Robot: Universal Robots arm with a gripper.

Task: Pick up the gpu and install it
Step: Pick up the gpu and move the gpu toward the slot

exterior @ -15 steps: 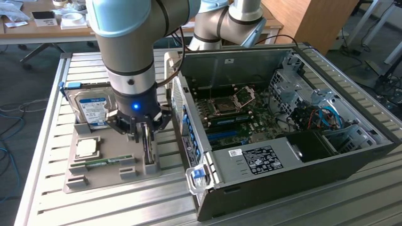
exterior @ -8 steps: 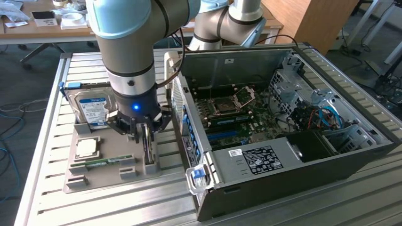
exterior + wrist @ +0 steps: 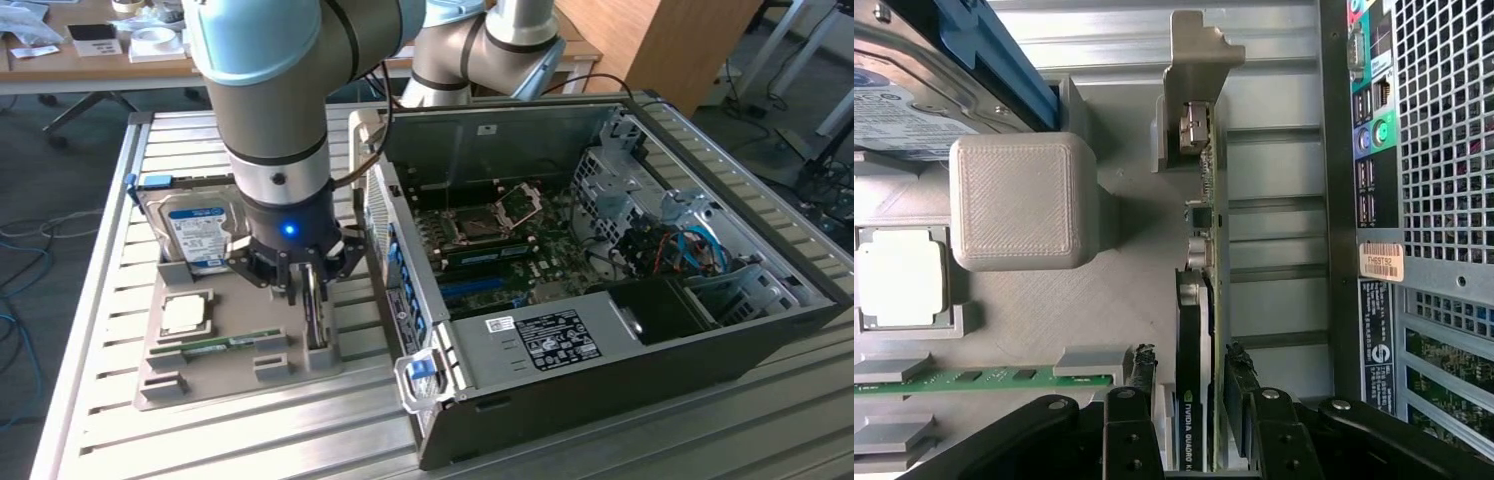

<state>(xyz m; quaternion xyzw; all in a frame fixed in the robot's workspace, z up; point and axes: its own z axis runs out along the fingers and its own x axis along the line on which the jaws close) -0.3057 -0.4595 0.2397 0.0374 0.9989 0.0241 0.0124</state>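
My gripper [image 3: 1192, 362] sits wide astride the thin dark gpu card [image 3: 1194, 320], on edge in the grey printed tray [image 3: 1124, 300]; silver hard drive [image 3: 200, 235], green RAM stick [image 3: 220, 345] alongside.

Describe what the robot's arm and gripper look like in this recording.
The grey tubular metal arm has pale blue plastic joint caps and a thin black cable beside it. A blue light glows on the wrist above the black gripper. Its fingers are black, on linkage bars with silver screws.
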